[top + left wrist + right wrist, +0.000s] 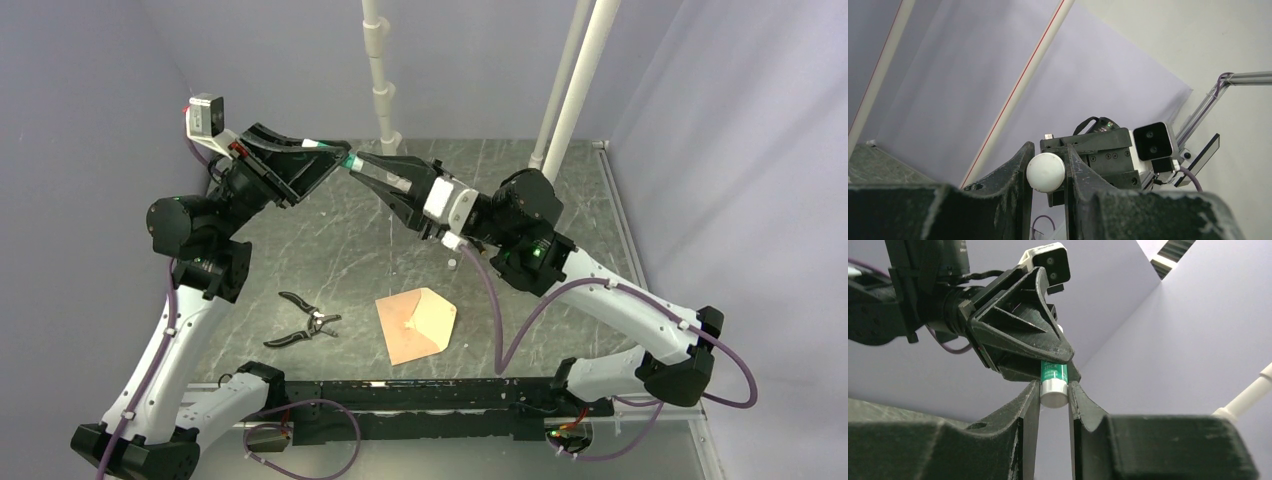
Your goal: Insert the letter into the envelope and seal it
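A pinkish-tan envelope [418, 325] lies flat on the dark table, its pointed flap open toward the right. The letter does not show as a separate sheet. High above the back of the table a glue stick [349, 160] with a green label and white ends hangs between both grippers. My left gripper [335, 153] is shut on one end; the stick's round white end [1046, 172] sits between its fingers. My right gripper [1054, 390] faces it and is shut on the white cap [1054, 395], below the green label [1054, 372].
Black-handled pliers [305, 323] lie left of the envelope. White poles [380, 70] [575, 80] rise at the back. Grey walls close in the table on three sides, and a black rail [430, 395] runs along the near edge.
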`<state>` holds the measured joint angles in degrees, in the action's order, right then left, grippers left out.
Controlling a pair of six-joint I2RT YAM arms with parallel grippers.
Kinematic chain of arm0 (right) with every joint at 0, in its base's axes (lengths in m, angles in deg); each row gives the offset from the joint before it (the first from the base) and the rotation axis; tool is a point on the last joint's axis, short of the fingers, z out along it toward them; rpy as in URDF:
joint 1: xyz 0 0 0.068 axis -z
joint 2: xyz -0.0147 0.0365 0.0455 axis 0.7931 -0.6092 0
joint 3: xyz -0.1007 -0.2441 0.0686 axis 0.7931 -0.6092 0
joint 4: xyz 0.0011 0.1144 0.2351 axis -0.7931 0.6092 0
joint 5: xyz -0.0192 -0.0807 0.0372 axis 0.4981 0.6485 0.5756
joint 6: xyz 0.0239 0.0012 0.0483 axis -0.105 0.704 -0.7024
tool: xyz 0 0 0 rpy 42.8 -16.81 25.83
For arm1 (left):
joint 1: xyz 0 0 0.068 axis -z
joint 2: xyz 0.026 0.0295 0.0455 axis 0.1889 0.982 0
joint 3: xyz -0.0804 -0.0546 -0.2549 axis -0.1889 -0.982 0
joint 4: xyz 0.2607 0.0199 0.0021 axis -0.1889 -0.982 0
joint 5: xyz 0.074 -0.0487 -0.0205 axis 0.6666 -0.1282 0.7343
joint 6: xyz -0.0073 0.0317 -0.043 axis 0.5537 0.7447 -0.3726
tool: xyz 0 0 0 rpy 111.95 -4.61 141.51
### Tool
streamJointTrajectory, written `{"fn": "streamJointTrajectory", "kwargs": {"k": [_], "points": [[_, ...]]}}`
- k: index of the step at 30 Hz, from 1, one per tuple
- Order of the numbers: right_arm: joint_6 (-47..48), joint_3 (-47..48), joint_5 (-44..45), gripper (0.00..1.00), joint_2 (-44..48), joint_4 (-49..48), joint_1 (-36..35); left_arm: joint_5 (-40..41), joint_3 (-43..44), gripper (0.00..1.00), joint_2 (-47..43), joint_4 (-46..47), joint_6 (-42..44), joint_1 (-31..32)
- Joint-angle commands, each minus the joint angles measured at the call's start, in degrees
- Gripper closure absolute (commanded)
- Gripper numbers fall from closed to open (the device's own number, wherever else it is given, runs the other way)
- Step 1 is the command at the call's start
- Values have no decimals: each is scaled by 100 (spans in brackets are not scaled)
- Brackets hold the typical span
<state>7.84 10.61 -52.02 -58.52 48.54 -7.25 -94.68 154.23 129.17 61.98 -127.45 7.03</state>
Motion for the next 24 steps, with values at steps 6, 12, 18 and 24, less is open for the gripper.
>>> {"fn": "streamJointTrajectory", "kwargs": {"k": [6,12,18,24], "points": [[-3005,423,402,100,40,-47,21,-613,209,98,-114,836,841,11],[-5509,-31,879,100,309,-624,106,-1590,26,98,-255,2844,1502,11],[-6980,-145,1100,100,427,-787,196,-2470,506,97,118,3822,901,11],[-8440,-144,1306,100,394,-889,198,-2804,691,98,271,4248,662,11]]}}
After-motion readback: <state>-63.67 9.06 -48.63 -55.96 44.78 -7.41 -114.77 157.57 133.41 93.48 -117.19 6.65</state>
